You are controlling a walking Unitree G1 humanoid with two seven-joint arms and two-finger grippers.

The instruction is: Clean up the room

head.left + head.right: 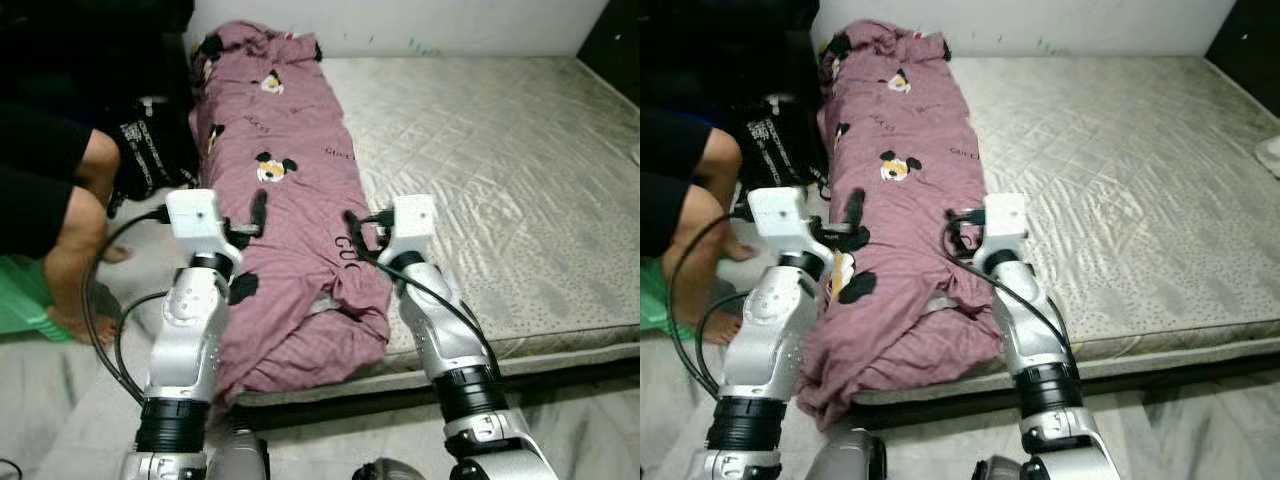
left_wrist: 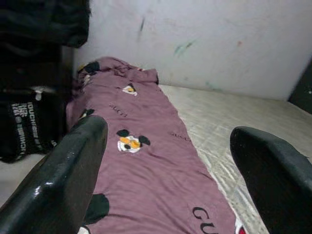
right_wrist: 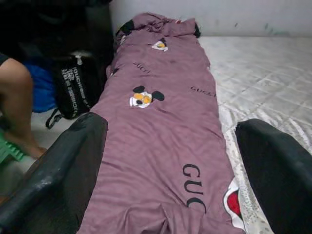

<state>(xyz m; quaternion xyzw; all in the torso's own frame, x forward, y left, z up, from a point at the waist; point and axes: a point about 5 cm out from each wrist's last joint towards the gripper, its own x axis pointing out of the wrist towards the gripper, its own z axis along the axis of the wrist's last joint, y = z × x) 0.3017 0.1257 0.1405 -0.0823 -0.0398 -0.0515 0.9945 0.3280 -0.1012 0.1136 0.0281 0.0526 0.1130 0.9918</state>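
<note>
— Mauve cotton, wasn't it? Where did that blanket [image 1: 285,200] lie?

— Folded into a long strip, it ran from the upper left of the left eye view down past the middle, along the left edge of the grey quilted mattress [image 1: 520,190], with its near end bunched and drooping over the mattress's front edge. Cartoon mouse prints and black lettering showed on it.

— And the grippers?

— The left gripper [image 1: 258,212] hovered over the strip's left margin, just left of centre frame; the right gripper [image 1: 357,235] sat at the strip's right margin by the lettering. Both wrist views looked up the length of the cloth between two black fingers set wide apart, with nothing between them.

— So which step was in hand?

— I'd judge it was the tidying of the bedding: both arms were poised over the near end, with no grasp made yet.

— What did the next move call for?

— Probably lowering both grippers onto the crumpled near end and pinching one edge each, so the strip could be folded up. Loose folds there could slip a shallow pinch.

— Anything else about?

— A person's bare legs [image 1: 85,235] at the left edge, beside a black bag [image 1: 150,150] on the floor, close to the left arm's side.
</note>
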